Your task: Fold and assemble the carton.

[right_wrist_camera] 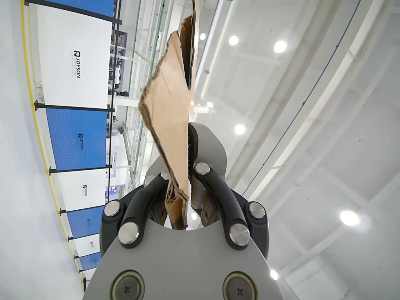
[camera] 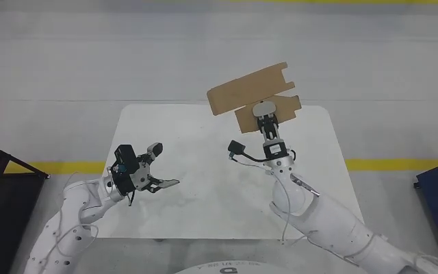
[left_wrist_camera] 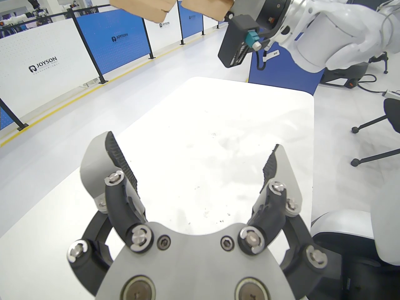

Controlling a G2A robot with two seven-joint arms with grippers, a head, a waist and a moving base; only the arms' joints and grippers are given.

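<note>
**Carton up in the air, L gripper open below**

L gripper (left_wrist_camera: 192,145) is hanging low over the near-left part of the table (camera: 198,205), fingers spread wide w/ nothing between them, prob. ready to take the carton's other side. R gripper (camera: 263,109) is pinching the carton (camera: 250,89) by its near edge, fingers pressing tight on the cardboard. It is holding the carton off the table, above the far-right edge. Carton is looking mostly flat, its layers gaping a little. Holding it raised is likely giving both arms room to open it. Folding proper isn't begun yet, I'd judge.
</note>
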